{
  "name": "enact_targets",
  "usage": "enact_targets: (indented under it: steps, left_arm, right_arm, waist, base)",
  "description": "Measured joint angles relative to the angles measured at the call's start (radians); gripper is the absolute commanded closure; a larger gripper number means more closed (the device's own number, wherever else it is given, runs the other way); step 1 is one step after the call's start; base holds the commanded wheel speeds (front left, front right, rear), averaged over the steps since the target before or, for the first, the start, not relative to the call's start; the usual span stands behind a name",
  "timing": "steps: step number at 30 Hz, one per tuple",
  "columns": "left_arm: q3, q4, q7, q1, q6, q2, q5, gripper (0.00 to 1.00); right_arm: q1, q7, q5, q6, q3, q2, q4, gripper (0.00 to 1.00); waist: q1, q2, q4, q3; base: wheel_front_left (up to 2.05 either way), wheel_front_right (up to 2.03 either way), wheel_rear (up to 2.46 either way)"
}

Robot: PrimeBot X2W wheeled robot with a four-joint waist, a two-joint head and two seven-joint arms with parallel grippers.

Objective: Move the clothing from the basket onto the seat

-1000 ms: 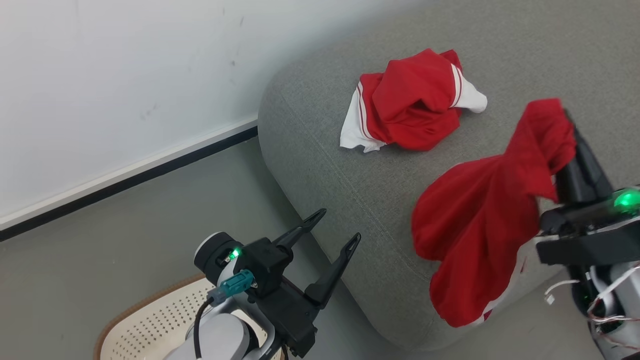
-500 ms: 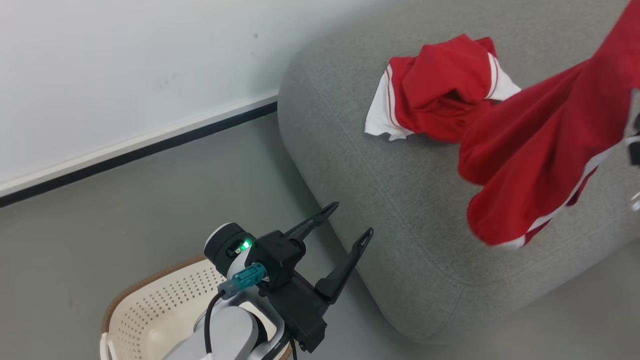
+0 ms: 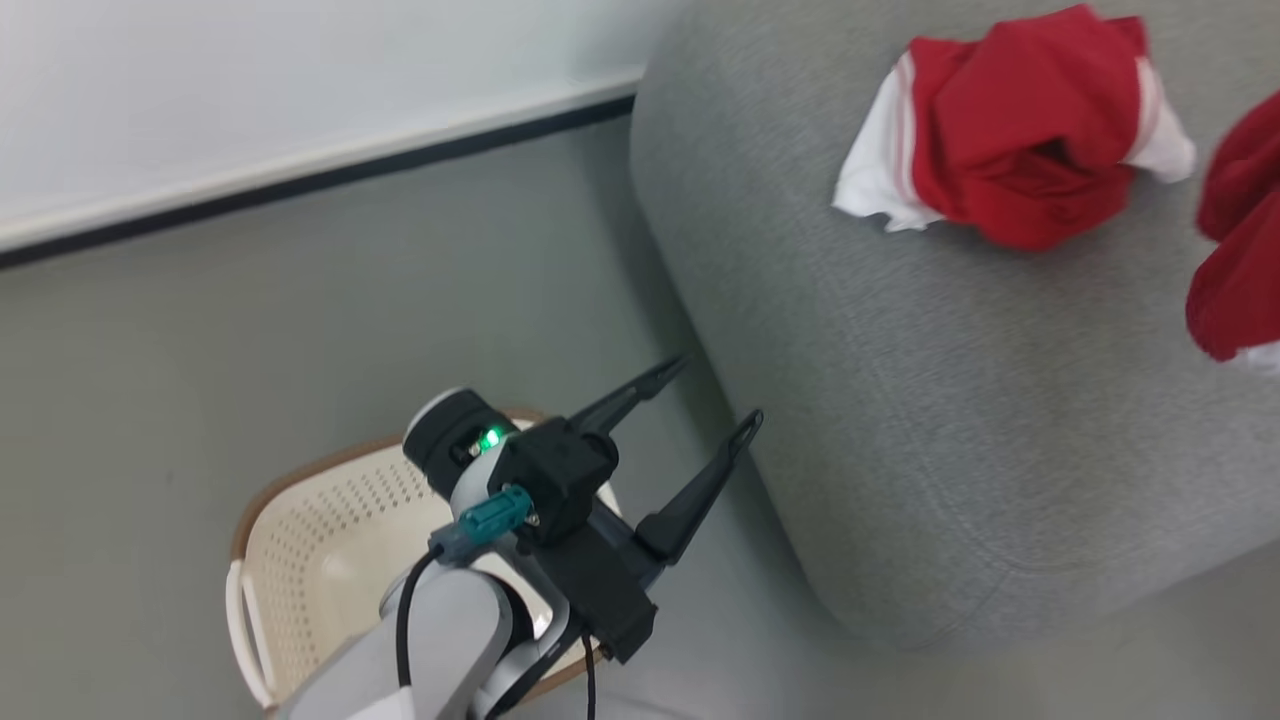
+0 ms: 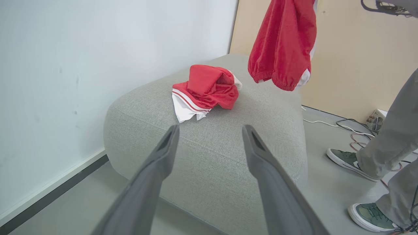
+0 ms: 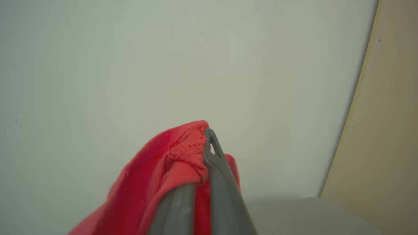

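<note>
Hanging clear above the seat point(image 4: 212, 163), a red garment point(image 4: 282, 42) with a gathered hem and a white side panel dangles from the right claw point(image 5: 205, 153). That claw's two fingers are pinched tight on a bunched fold of the garment. A crumpled garment point(image 3: 1020, 130), red with white stripes, lies on top of the seat, apart from the hanging one.

The basket point(image 3: 300, 540) stands on the floor point(image 3: 200, 350) beside the seat's rounded corner, partly under the left arm. The left claw point(image 3: 717, 392) hovers just off that corner, its fingers spread wide and holding nothing.

The left wrist view takes in the lower part of the hanging piece. The head view catches only its edge at the right border, yet it alone has the basket. The right wrist view gives the grip close up against a bare wall point(image 5: 130, 65).

Grey woven fabric with stitched seams covers the seat. A pale wall with a dark skirting strip point(image 3: 300, 185) runs behind it, and a beige panel point(image 4: 359, 58) stands beyond it. On the grey floor past the seat lie cables point(image 4: 352, 125), beside a person's grey trouser legs point(image 4: 388, 140) and green shoes point(image 4: 346, 158).
</note>
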State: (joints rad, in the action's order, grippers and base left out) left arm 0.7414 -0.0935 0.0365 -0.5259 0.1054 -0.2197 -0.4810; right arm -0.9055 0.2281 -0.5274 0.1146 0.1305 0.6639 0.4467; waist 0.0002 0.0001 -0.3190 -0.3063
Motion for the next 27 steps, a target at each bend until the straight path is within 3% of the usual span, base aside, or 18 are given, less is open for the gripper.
enact_targets:
  steps: [8, 13, 16, 19, 21, 22, 23, 26, 27]
  left_arm:
    - [-0.013, 0.023, -0.014, -0.062, 0.0, -0.002, 0.008, 0.0]
    - [-0.024, 0.025, -0.014, -0.081, 0.001, -0.012, 0.008, 0.0]
    - [-0.03, 0.016, -0.011, -0.089, 0.001, -0.014, 0.008, 0.0]
    - [-0.036, 0.0, -0.004, -0.09, 0.002, -0.019, 0.007, 0.0]
    - [-0.042, -0.009, 0.002, -0.09, 0.002, -0.023, 0.007, 0.0]
    - [-0.044, -0.012, 0.005, -0.09, 0.002, -0.024, 0.007, 0.0]
    - [-0.047, -0.015, 0.011, -0.09, 0.002, -0.026, 0.005, 0.0]
    - [-0.054, -0.022, 0.023, -0.087, 0.002, -0.03, 0.002, 0.0]
    - [-0.055, -0.025, 0.027, -0.086, 0.002, -0.031, -0.001, 0.0]
  right_arm:
    - [-0.096, -0.061, 0.037, -0.001, 0.032, 0.026, 0.177, 1.0]
    - [-0.15, -0.108, 0.087, -0.037, 0.059, 0.024, 0.275, 1.0]
    - [-0.152, -0.151, 0.109, -0.051, 0.107, 0.001, 0.34, 1.0]
    - [-0.152, -0.202, 0.131, -0.044, 0.154, -0.036, 0.412, 1.0]
    - [-0.152, -0.223, 0.144, -0.042, 0.169, -0.046, 0.448, 0.87]
    - [-0.152, -0.242, 0.144, -0.042, 0.173, -0.047, 0.468, 0.87]
    - [-0.152, -0.255, 0.147, -0.041, 0.18, -0.046, 0.485, 0.77]
    - [-0.159, -0.309, 0.157, -0.037, 0.198, -0.055, 0.542, 0.09]
    - [-0.161, -0.318, 0.157, -0.035, 0.203, -0.059, 0.55, 0.0]
  waist:
    - [0.0, 0.0, 0.072, -0.09]
    - [0.0, 0.0, 0.122, -0.142]
    - [0.0001, 0.0001, 0.151, -0.167]
    - [0.0, 0.0001, 0.177, -0.185]
    - [0.0001, 0.0001, 0.19, -0.191]
    - [0.0001, 0.0001, 0.195, -0.193]
    - [0.0, 0.0001, 0.198, -0.193]
    - [-0.0002, 0.0, 0.196, -0.182]
    - [-0.0002, 0.0001, 0.194, -0.178]
  base:
    - [0.0, 0.0, 0.0]
    - [0.0, 0.0, 0.0]
    - [0.0, 0.0, 0.0]
    - [0.0, 0.0, 0.0]
    - [0.0, 0.0, 0.0]
    - [0.0, 0.0, 0.0]
    - [0.0, 0.0, 0.0]
    - [0.0, 0.0, 0.0]
    - [0.0, 0.0, 0.0]
